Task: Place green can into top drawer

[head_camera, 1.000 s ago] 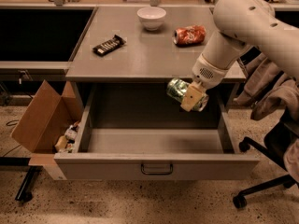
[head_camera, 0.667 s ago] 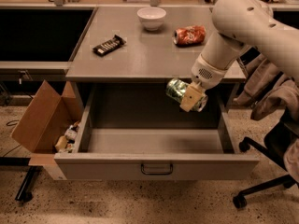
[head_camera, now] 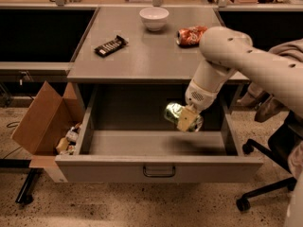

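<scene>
The green can (head_camera: 174, 113) is small, dented, green and silver. My gripper (head_camera: 186, 119) is shut on the green can and holds it on its side inside the open top drawer (head_camera: 159, 167), just above the drawer floor at the right. The drawer is wide, shallow and grey, pulled fully out below the counter, with a small dark handle at the middle of its front panel. My white arm (head_camera: 227, 56) reaches down into it from the upper right.
On the grey counter (head_camera: 142, 60) lie a dark candy bar (head_camera: 111, 46), a white bowl (head_camera: 154, 18) and a dented orange-red can (head_camera: 191, 35). An open cardboard box (head_camera: 45, 122) stands left of the drawer. An office chair base (head_camera: 265, 193) is at the lower right.
My gripper has lowered with the green can, from the level of the drawer's top edge down into the drawer.
</scene>
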